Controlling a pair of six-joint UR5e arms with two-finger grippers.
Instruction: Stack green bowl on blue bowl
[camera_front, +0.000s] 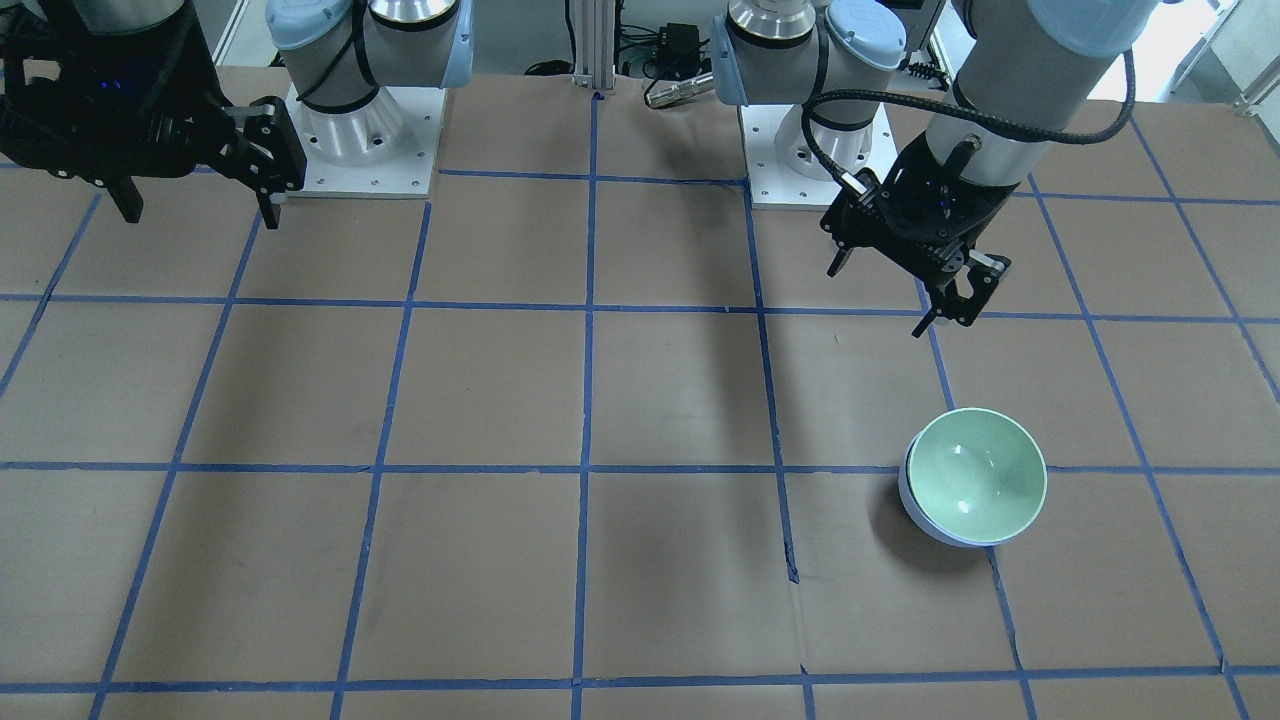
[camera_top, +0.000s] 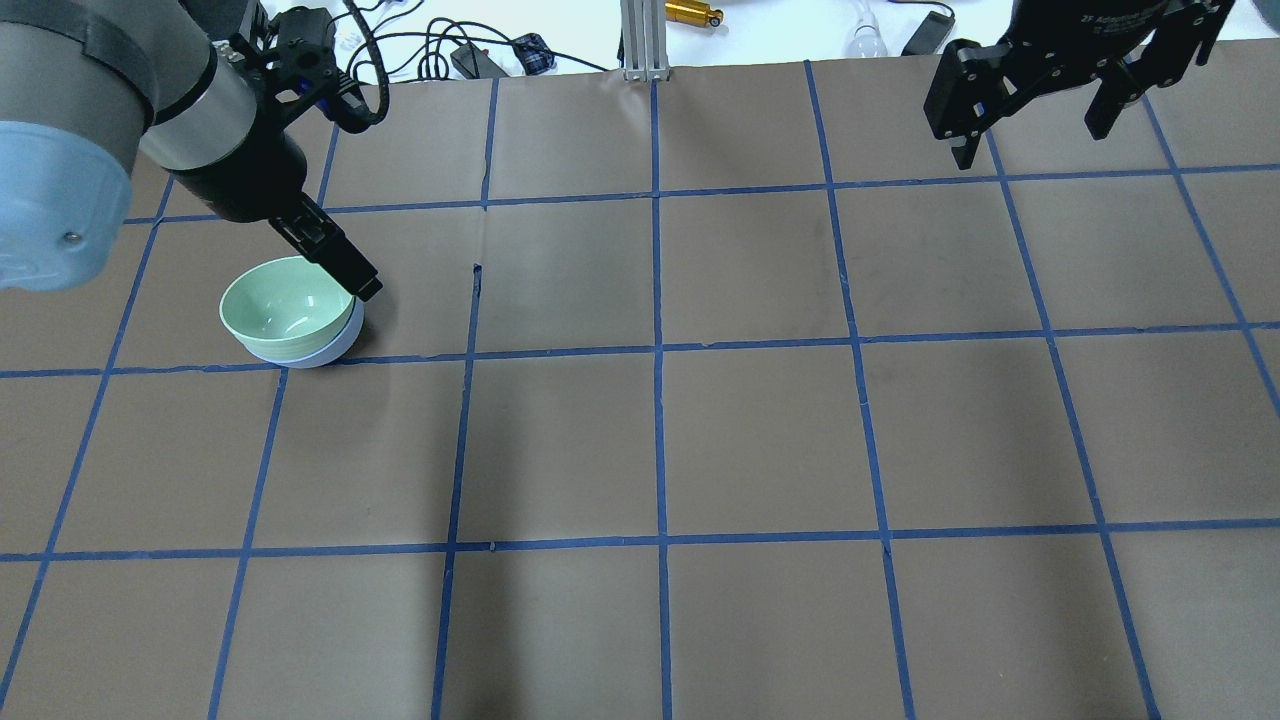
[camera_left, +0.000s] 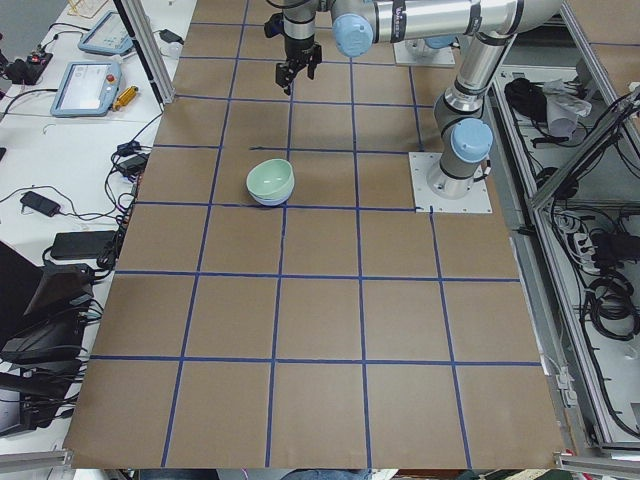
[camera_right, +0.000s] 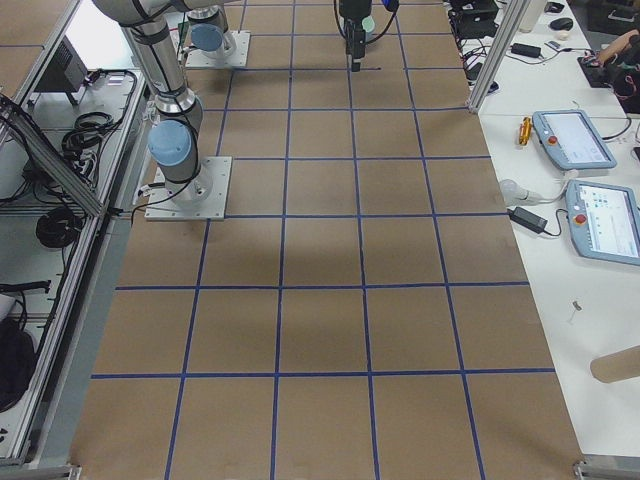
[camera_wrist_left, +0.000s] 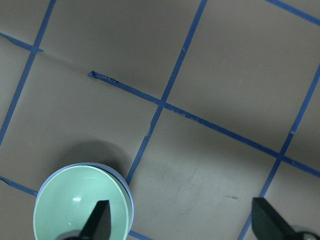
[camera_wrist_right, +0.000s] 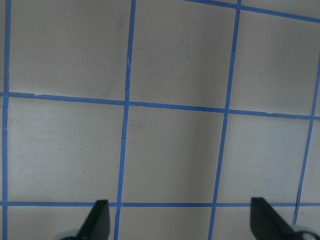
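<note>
The mint-green bowl (camera_front: 975, 475) sits upright, nested inside the pale blue bowl (camera_front: 922, 520), on the robot's left half of the table. Only the blue bowl's outer wall shows below the green rim. Both also show in the overhead view, green bowl (camera_top: 285, 305) in blue bowl (camera_top: 338, 347), and in the left wrist view, green bowl (camera_wrist_left: 70, 210) with the blue rim (camera_wrist_left: 128, 196) around it. My left gripper (camera_front: 876, 300) is open and empty, raised above the table beside the bowls on the robot's side. My right gripper (camera_top: 1030, 145) is open and empty, high over the far right.
The brown table (camera_top: 660, 450) carries a grid of blue tape, with a torn tape piece (camera_top: 477, 280) near the bowls. The arm base plates (camera_front: 365, 140) stand at the robot's edge. Cables and small devices (camera_top: 480, 55) lie beyond the table's far edge.
</note>
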